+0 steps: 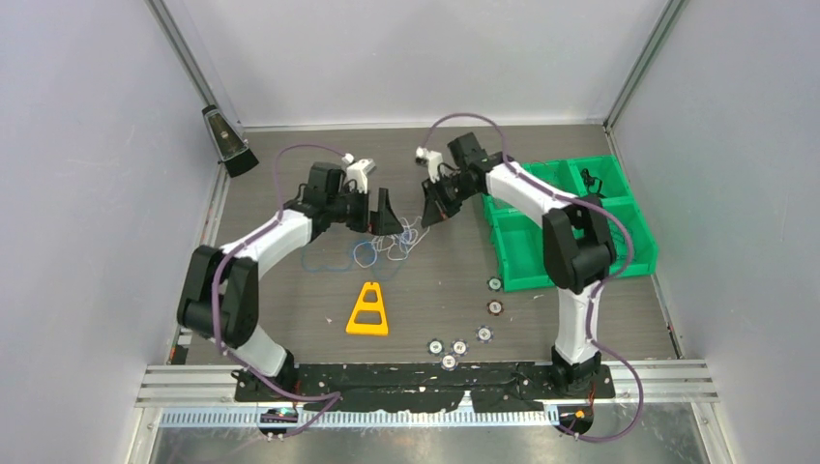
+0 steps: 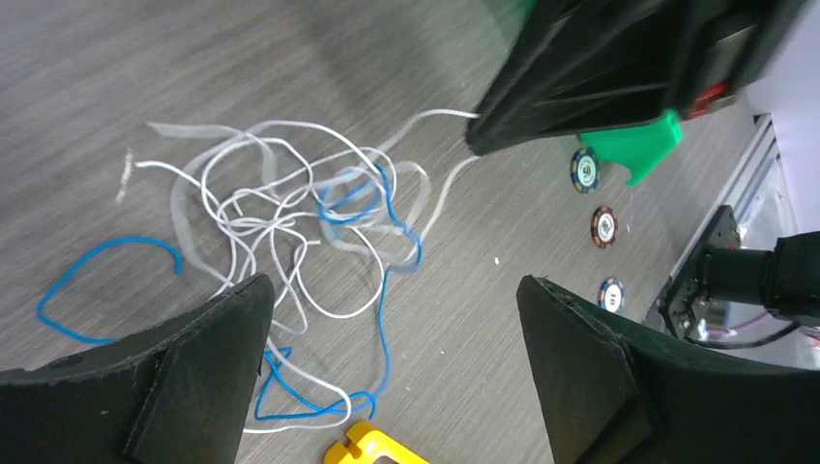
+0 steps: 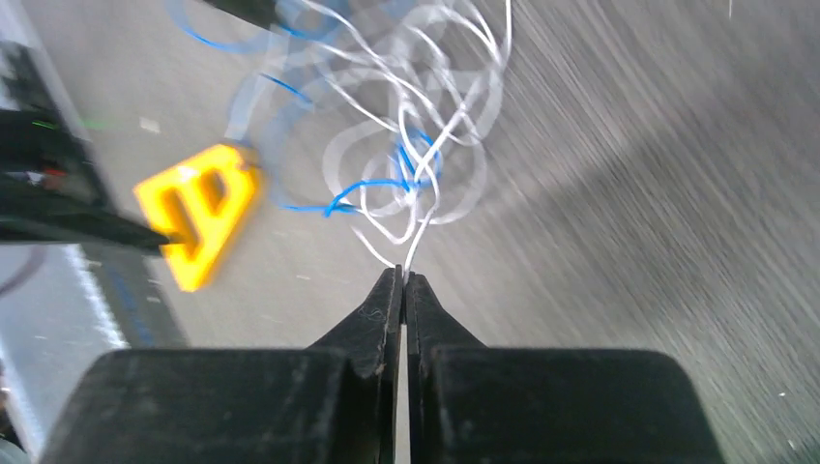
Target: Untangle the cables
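The cables [image 1: 392, 244] are a loose tangle of thin white and blue strands on the table, between the two grippers; no red strand shows. In the left wrist view the tangle [image 2: 309, 217] lies ahead of my left gripper [image 2: 396, 295], which is open and empty above the table. My right gripper [image 1: 432, 215] is shut on a white cable [image 3: 411, 253]; two white strands run out of its fingertips [image 3: 403, 278] into the bundle [image 3: 411, 145]. The right gripper also shows in the left wrist view [image 2: 479, 145], holding the strand a little off the table.
A yellow triangular piece [image 1: 368, 309] lies near the cables toward the front. Several round poker chips [image 1: 459, 338] are scattered front right. A green compartment bin [image 1: 571, 217] stands at the right. A black object [image 1: 229, 145] stands at the back left.
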Action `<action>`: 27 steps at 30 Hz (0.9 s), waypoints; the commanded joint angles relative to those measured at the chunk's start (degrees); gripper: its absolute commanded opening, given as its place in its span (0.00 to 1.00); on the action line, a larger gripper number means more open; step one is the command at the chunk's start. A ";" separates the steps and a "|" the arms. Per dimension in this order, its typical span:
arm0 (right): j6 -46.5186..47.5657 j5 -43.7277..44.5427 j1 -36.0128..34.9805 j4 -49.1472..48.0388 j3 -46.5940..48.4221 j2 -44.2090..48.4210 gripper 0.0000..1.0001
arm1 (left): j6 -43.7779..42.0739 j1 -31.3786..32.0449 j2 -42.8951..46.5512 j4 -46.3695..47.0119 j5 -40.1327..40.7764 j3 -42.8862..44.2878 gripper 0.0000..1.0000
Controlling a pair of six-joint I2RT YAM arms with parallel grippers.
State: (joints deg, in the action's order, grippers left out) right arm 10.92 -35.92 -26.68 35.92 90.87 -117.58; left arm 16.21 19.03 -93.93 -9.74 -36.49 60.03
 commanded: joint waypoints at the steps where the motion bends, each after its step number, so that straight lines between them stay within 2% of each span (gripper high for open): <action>1: -7.41 -12.59 -0.04 -7.64 3.31 14.85 0.05 | -3.98 0.05 11.06 16.31 3.77 -5.12 0.99; 4: -10.19 -16.08 -0.16 -6.01 6.95 16.28 0.05 | -11.83 0.45 16.66 22.05 3.13 -8.52 1.00; 7: -12.30 -17.90 -0.88 -4.43 11.24 16.35 0.05 | -15.61 1.10 19.69 25.63 3.34 -9.35 0.99; 12: -14.73 -20.10 -2.95 -3.93 15.80 16.64 0.05 | -15.43 3.76 19.95 27.87 4.93 -6.38 0.86; 17: -18.58 -21.63 -3.86 -4.53 22.66 17.10 0.05 | -13.51 3.01 16.81 25.69 7.36 -6.29 0.63; 22: -26.49 -19.08 -2.49 -9.42 30.68 18.12 0.05 | -11.53 -0.59 16.50 24.84 3.39 -12.76 0.59; 27: -39.47 -17.04 0.34 -20.26 38.09 16.76 0.05 | -11.03 -1.78 15.36 24.23 3.03 -17.11 0.48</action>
State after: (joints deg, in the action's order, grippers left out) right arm -15.92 -54.50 -28.45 26.85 121.97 -102.00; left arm 4.29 17.89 -77.65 13.52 -32.16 45.08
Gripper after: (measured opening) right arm 0.070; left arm 0.535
